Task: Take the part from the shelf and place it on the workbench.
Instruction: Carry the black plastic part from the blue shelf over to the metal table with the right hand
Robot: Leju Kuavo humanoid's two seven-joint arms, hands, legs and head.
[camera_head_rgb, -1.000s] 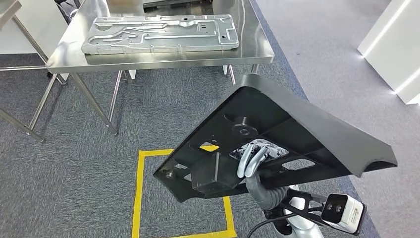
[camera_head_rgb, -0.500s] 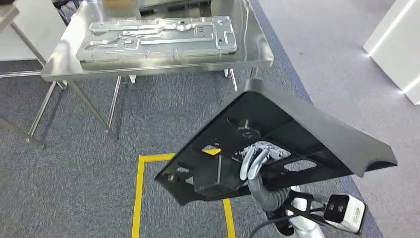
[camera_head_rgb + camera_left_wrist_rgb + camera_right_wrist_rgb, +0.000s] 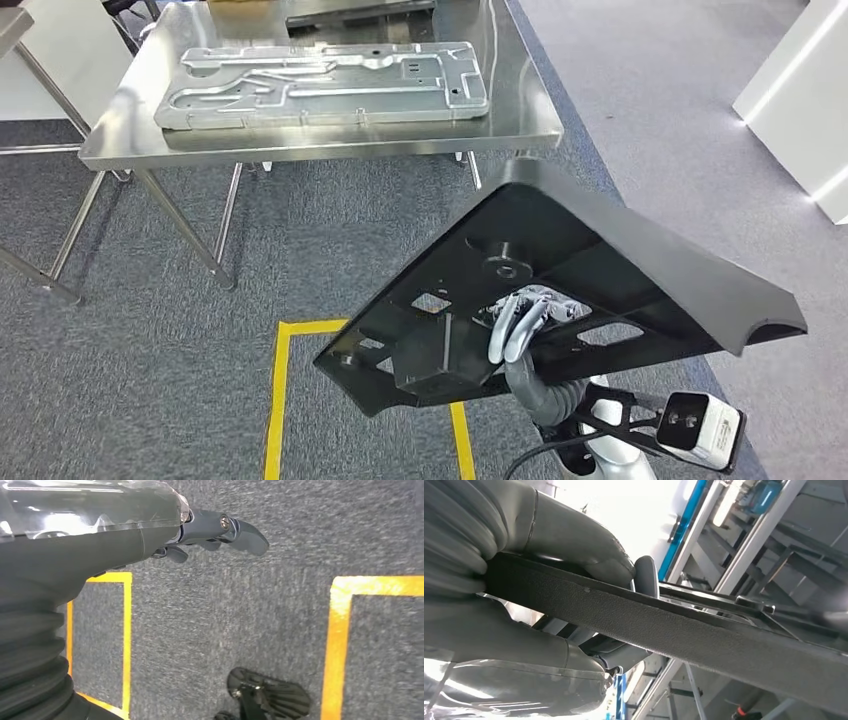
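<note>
The fingers (image 3: 515, 325) of the right hand (image 3: 520, 335) are being kept closed on the large black triangular plastic part (image 3: 560, 280), which is being carried tilted above the grey carpet. The left hand (image 3: 215, 532) is hanging with nothing in it, fingers loosely curled. The stainless steel workbench (image 3: 330, 140) is being seen slightly nearer than a second ago, the silver cast metal plate (image 3: 320, 85) lying along its front edge, so the approach is judged unfinished.
</note>
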